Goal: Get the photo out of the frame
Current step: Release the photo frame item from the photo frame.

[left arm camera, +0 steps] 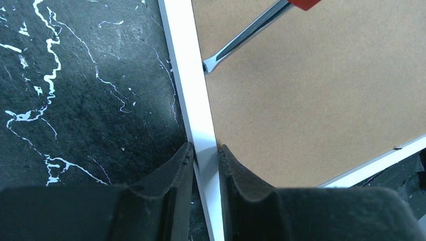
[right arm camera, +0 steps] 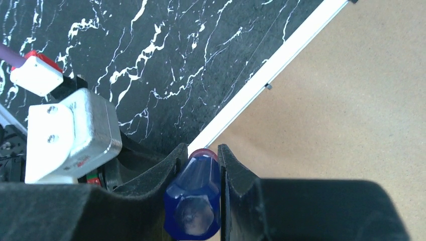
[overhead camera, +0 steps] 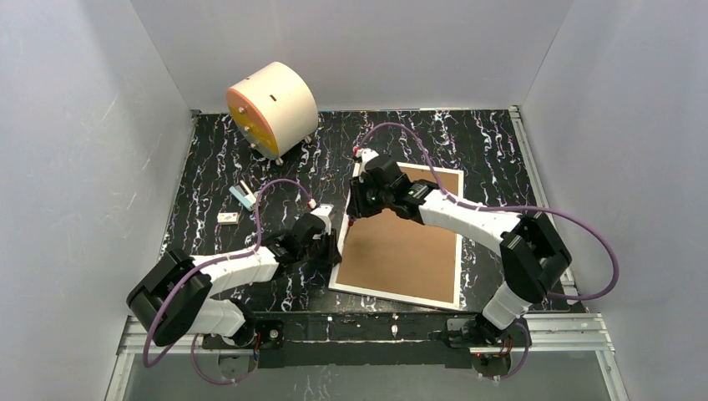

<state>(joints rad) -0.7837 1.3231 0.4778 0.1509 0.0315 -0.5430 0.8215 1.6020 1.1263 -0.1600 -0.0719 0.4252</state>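
A cream cylinder with an orange face [overhead camera: 271,109] stands on small feet at the far left corner of the black, white-veined surface [overhead camera: 467,142], with a small pale clip-like piece [overhead camera: 243,196] and a small white block [overhead camera: 227,217] lying apart in front of it. Further right, the left fingers [left arm camera: 185,155] pinch the left white rail of the frame [overhead camera: 401,242], one finger on the outer side over the surface and the other on the inner side over the brown back panel [left arm camera: 301,100]. The frame lies flat and face down, slightly turned, just right of the surface's middle, its near edge close to the arm bases; the photo is hidden from view. From the right, the right fingers [right arm camera: 177,158] grip the blue handle of a screwdriver [right arm camera: 193,196], whose flat tip meets the seam between the left rail and the back panel, farther along the rail than the left fingers.
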